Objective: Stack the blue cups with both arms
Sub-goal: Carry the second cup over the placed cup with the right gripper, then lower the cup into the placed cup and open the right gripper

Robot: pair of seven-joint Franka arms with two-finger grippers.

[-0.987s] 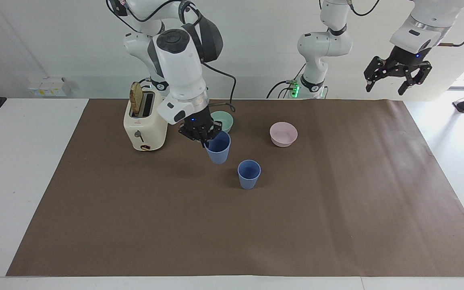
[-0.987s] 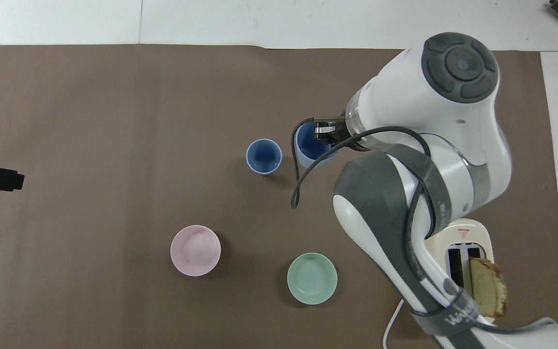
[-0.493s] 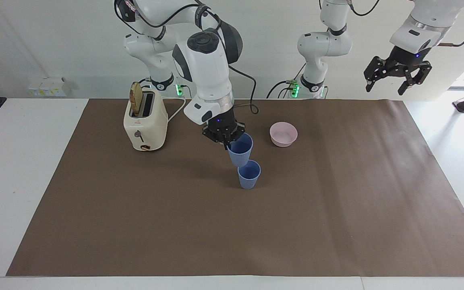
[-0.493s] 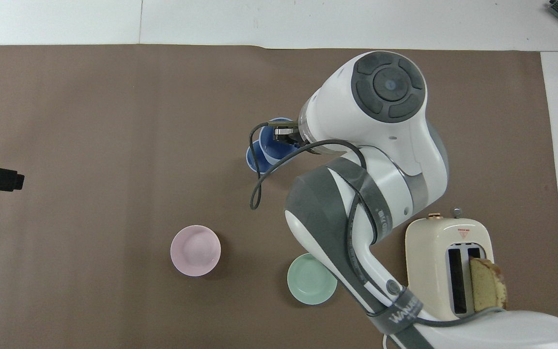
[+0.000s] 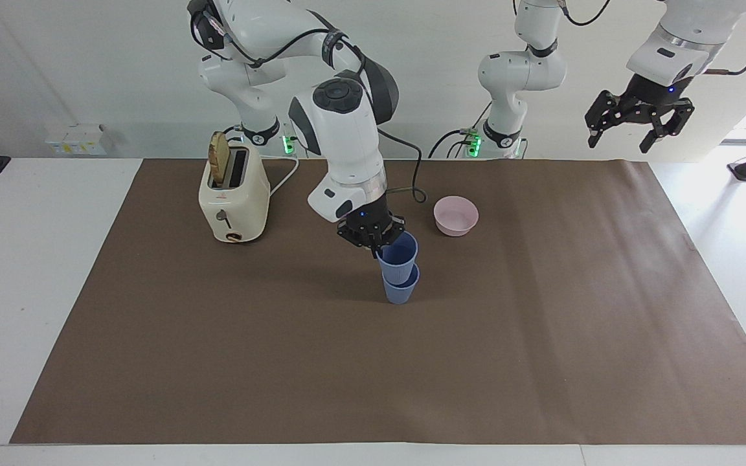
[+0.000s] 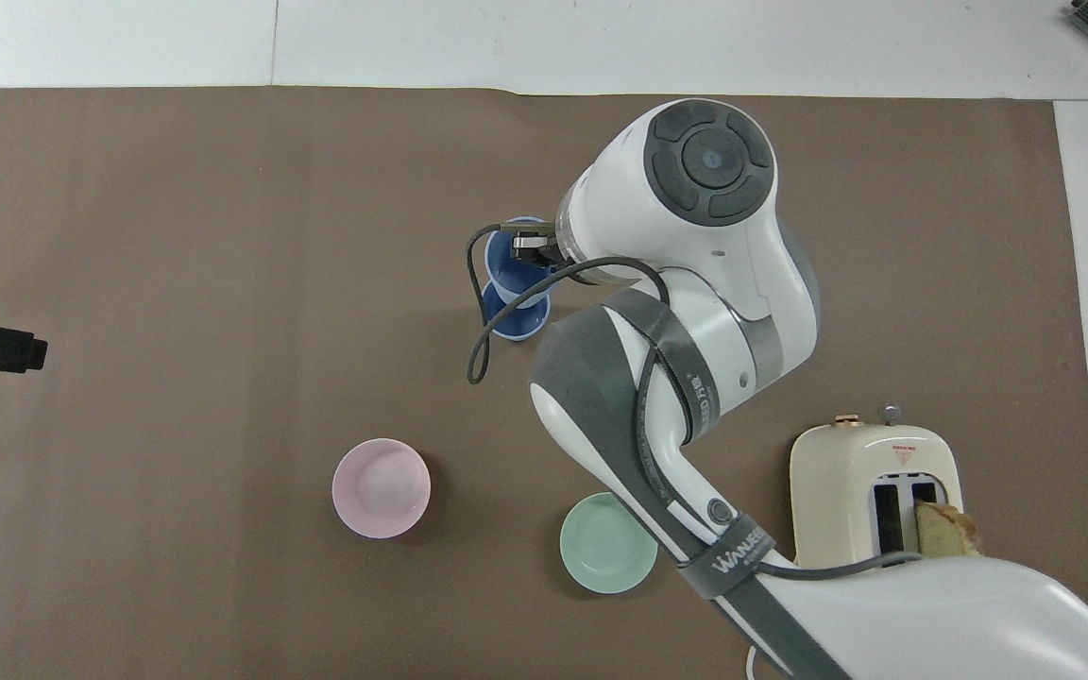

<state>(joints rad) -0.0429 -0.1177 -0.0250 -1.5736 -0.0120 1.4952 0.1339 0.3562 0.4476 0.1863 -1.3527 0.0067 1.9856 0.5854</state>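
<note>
I have the right hand [image 5: 378, 241] gripping the rim of the upper blue cup [image 5: 398, 254], whose base is still above the lower blue cup [image 5: 400, 288]. That lower cup stands upright on the table [image 5: 541, 336], mid-table, farther from the robots than the pink bowl [image 5: 455, 215] and the green bowl [image 6: 608, 542]. My left hand [image 5: 638, 123] waits in the air with its fingers spread, over the left arm's end of the table.
</note>
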